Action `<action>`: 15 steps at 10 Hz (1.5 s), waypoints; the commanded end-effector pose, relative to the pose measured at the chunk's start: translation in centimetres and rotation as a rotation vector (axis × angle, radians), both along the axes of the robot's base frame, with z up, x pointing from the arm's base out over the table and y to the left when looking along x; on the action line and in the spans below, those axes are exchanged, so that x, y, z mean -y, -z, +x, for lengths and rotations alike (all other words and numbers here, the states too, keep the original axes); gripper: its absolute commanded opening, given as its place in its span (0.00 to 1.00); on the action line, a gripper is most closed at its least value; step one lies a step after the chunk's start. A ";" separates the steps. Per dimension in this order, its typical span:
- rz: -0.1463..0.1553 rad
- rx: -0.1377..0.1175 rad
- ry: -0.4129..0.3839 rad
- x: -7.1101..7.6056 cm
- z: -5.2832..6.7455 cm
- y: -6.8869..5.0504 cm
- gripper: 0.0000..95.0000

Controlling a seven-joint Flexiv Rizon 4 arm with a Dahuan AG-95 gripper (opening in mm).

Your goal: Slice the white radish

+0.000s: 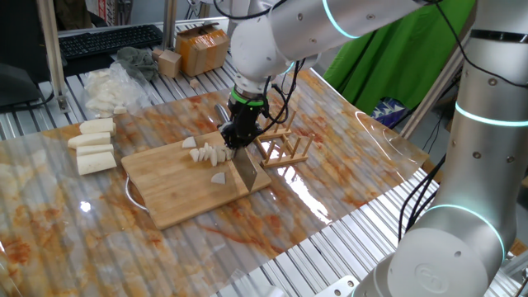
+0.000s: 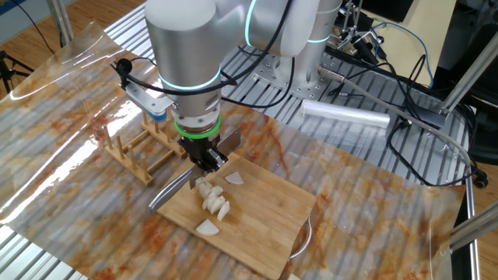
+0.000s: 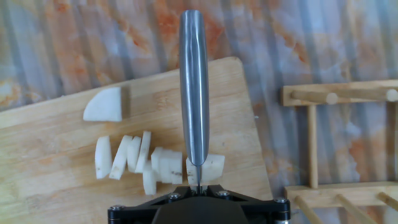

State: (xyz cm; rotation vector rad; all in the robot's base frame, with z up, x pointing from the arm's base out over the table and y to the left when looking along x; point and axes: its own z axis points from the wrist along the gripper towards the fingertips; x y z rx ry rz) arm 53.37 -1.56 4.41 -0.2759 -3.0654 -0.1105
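Observation:
The white radish (image 3: 158,165) lies cut into several pale slices on the wooden cutting board (image 3: 56,134). Two rounded pieces lie apart from the row. The slices also show in one fixed view (image 1: 208,154) and in the other fixed view (image 2: 214,204). My gripper (image 3: 197,183) is shut on a knife (image 3: 194,87), whose blade stands edge-down in the row of slices, with one piece (image 3: 213,167) to its right. The gripper shows in one fixed view (image 1: 241,136) and the other fixed view (image 2: 204,159), just above the slices.
A wooden rack (image 1: 280,148) stands right beside the board, also in the hand view (image 3: 339,143). Three longer white chunks (image 1: 92,144) lie left of the board. A heap of white scraps on plastic (image 1: 103,87) and cardboard boxes (image 1: 202,45) stand farther back.

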 end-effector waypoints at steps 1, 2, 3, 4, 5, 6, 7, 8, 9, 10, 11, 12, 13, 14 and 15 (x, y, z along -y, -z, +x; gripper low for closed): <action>0.005 0.023 0.006 -0.2 0.1 1.4 0.00; 0.001 0.025 0.003 -0.3 0.0 2.0 0.00; -0.002 0.020 0.003 -0.2 -0.1 1.1 0.00; 0.000 -0.002 0.007 -0.1 -0.1 0.1 0.00; 0.004 -0.023 0.019 -0.2 -0.1 -0.8 0.00; -0.009 -0.019 0.021 -0.6 -0.2 -0.9 0.00; -0.010 -0.022 0.018 -0.5 -0.3 -1.3 0.00; -0.012 -0.025 0.018 -0.5 -0.4 -1.6 0.00; -0.021 -0.033 0.012 -0.4 -0.5 -2.4 0.00; -0.021 -0.039 0.009 -0.3 -0.6 -2.8 0.00; -0.024 -0.039 0.007 -0.2 -0.7 -3.0 0.00; -0.030 -0.038 0.005 -0.2 -0.7 -3.1 0.00; -0.042 -0.036 -0.001 -0.1 -0.7 -3.2 0.00; -0.043 -0.033 -0.003 0.1 -0.7 -3.1 0.00; -0.041 -0.032 -0.007 0.4 -0.7 -3.0 0.00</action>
